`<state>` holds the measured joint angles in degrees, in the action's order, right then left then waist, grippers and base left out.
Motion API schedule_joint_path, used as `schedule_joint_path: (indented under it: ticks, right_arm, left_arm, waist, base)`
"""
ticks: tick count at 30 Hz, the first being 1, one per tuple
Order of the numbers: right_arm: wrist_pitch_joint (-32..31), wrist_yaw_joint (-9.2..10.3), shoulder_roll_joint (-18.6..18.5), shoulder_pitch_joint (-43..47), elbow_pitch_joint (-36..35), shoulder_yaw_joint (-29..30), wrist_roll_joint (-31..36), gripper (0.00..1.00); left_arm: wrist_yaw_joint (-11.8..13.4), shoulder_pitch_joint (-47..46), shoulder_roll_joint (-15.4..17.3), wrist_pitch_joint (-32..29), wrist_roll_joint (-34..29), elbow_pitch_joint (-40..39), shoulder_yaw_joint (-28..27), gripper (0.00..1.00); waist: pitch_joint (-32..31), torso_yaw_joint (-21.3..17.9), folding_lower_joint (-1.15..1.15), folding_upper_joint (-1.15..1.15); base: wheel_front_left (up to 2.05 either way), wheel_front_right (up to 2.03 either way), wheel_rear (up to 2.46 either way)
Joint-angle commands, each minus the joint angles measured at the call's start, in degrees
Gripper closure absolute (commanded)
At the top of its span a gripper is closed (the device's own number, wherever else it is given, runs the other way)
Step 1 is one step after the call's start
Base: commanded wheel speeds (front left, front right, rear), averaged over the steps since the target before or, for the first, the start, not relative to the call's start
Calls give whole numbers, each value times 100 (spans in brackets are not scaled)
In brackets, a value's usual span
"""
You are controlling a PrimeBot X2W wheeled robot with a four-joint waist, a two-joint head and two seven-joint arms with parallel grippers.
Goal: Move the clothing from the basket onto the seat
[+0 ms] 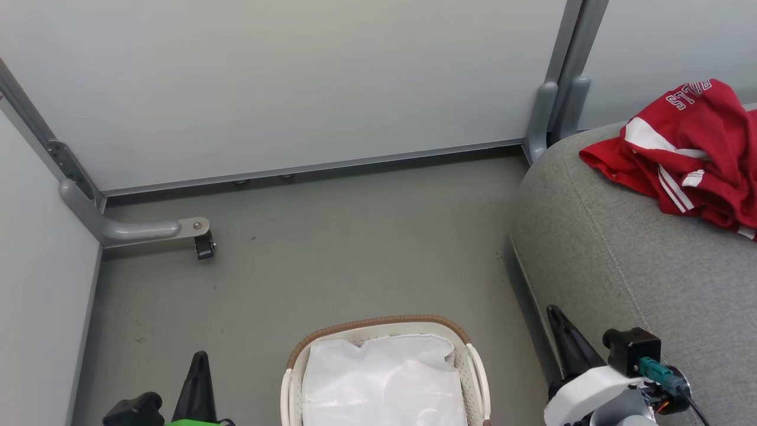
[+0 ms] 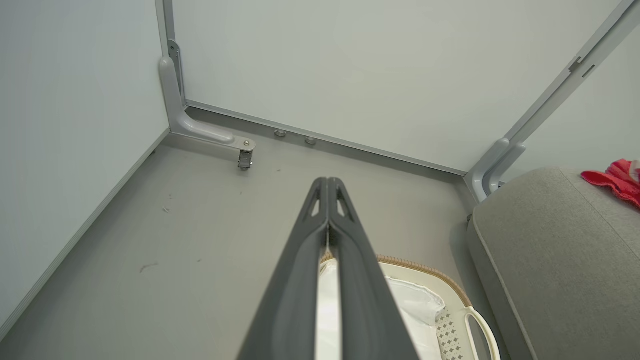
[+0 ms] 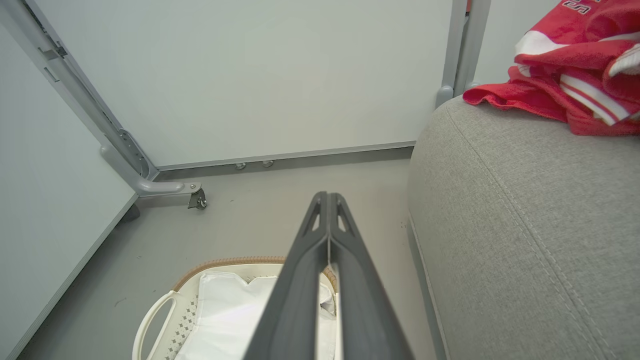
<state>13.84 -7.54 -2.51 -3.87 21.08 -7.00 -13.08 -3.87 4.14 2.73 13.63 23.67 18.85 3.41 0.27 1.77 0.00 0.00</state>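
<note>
Parts of the scene are cut off. The clothing [image 1: 692,148] runs out of the head view at the right edge, so its full shape is not seen. It is one crumpled red heap with white stripes, and I cannot tell where one garment ends and the other begins. The white lettering on it is folded and hard to read. The basket [image 1: 378,323] stands on the floor [image 1: 331,248] and is cut by the bottom edge. Inside it the white liner [image 1: 384,378] shows.

The clothing lies on top of the seat [image 1: 621,254], toward its far side, well apart from both grippers. The left gripper [image 2: 327,182] is to the left of the basket. Its two fingers are pressed together at the tips and hold nothing. The right gripper [image 3: 327,196] is between the basket and the near side of the seat, its fingers also pressed together with nothing between them. The basket is between the two grippers.
</note>
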Motion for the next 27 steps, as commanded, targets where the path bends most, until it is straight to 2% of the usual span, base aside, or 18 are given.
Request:
schedule_joint_path:
  ticks: [1, 27]
  right_arm:
    - [-49, 1, -27, -85, -119, 53, -307, 100]
    - [-638, 2, -95, -149, -324, 403, -2872, 100]
  left_arm:
    - [-27, -106, 9, -54, 257, -100, -66, 100]
    - [-139, -431, 13, -696, 2424, -239, -371, 100]
  waist:
    - [0, -3, 0, 0]
    - [-2, -41, 0, 0]
  base:
    - [0, 0, 0]
    - [0, 0, 0]
